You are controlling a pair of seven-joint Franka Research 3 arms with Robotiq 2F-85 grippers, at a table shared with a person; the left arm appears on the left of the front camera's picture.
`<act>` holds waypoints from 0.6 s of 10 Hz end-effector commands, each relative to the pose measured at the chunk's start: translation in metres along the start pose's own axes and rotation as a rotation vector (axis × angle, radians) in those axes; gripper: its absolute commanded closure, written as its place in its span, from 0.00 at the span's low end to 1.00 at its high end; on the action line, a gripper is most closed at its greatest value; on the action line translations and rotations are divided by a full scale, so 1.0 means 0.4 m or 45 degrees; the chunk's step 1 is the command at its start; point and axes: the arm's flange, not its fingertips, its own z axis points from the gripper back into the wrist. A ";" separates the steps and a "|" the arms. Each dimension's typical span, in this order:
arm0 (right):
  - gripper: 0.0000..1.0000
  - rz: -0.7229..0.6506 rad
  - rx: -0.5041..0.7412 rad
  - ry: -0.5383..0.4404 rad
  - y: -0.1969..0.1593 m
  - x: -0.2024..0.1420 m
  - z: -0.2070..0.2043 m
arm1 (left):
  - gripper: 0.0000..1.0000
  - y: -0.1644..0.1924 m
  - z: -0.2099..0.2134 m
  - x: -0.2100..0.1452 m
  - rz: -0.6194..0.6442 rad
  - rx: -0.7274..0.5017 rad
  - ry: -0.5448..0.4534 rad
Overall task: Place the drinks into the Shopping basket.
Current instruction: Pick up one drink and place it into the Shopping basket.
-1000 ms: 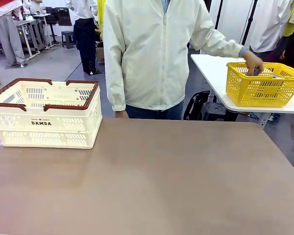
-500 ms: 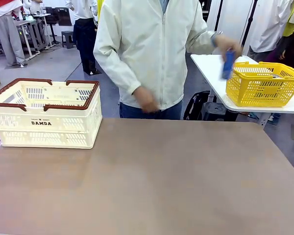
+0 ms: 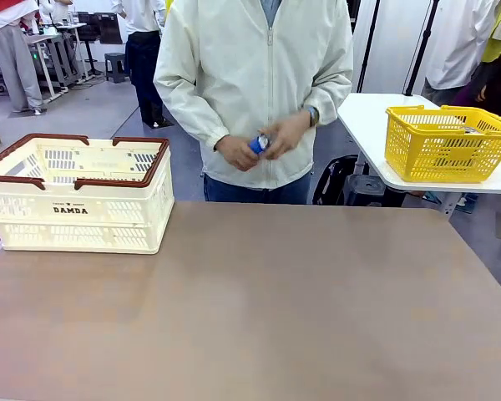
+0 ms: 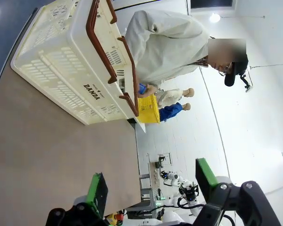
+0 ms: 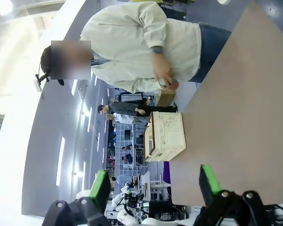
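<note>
Can, newly taken from the yellow basket at upper right, is held top centre, judged ready for delivery; left claw and right claw are released.

The brown table carries one thing, the Shopping basket, upright at its far left, perhaps at the very edge.

Counter: smooth, matt brown top with a faint sheen.
Basket, left of frame: cream slotted plastic, low gloss, with a dark brown plastic rim.
Can, upper centre: blue coated metal with a shiny silver top.
Yellow basket, upper right: glossy mesh plastic.
Jacket: pale matt cloth.
Left tool, right tool: black hard casing, matt green pads.
</note>
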 end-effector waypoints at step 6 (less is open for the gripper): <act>0.00 0.019 0.021 -0.003 0.016 0.011 0.002 | 0.00 -0.007 0.006 0.001 0.002 -0.002 0.015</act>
